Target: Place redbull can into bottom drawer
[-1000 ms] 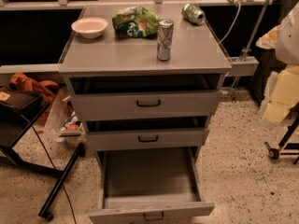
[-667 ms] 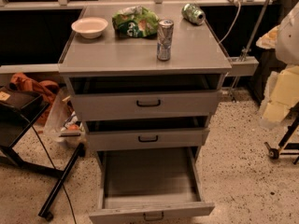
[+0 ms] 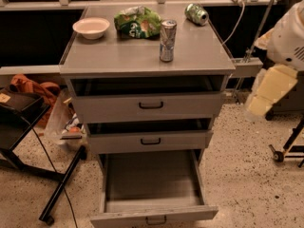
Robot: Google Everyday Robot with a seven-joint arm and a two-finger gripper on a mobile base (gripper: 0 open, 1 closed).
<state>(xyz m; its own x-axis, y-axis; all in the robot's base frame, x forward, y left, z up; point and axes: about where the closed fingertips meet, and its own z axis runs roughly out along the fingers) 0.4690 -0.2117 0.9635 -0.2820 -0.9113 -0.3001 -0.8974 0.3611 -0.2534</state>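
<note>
Gripper (image 3: 268,91) is hanging at the right edge of the scene, off the cabinet's right side and well above the top drawer (image 3: 147,106). It isn't touching anything, and how far apart its tips are isn't readable here. The white arm above it is running out of view to the right. The redbull can (image 3: 167,40) is standing upright on the cabinet top (image 3: 118,58), right of centre and well apart from the gripper, so the pick looks not yet started. The bottom drawer (image 3: 152,179) is sitting pulled out toward the near side with its tray showing nothing inside, presumably ready to take the can. The middle drawer (image 3: 149,140) and the top drawer are sitting nearly closed, with their fronts overhanging the far part of the open tray. The drop probably wants to go into the near half. Clutter on top: a green chip bag (image 3: 137,22) is lying just beside the can on its far-left side, the tightest neighbour. A green can (image 3: 196,14) is lying on its side at the far right, apart from the target. A white bowl (image 3: 91,27) is sitting far left, out of the way. The can's right and near sides are looking free, which suits an approach from where the gripper is hanging. On the floor to the left, a black stand (image 3: 19,122) and an orange bag (image 3: 33,87) are sitting clear of the drawer.
</note>
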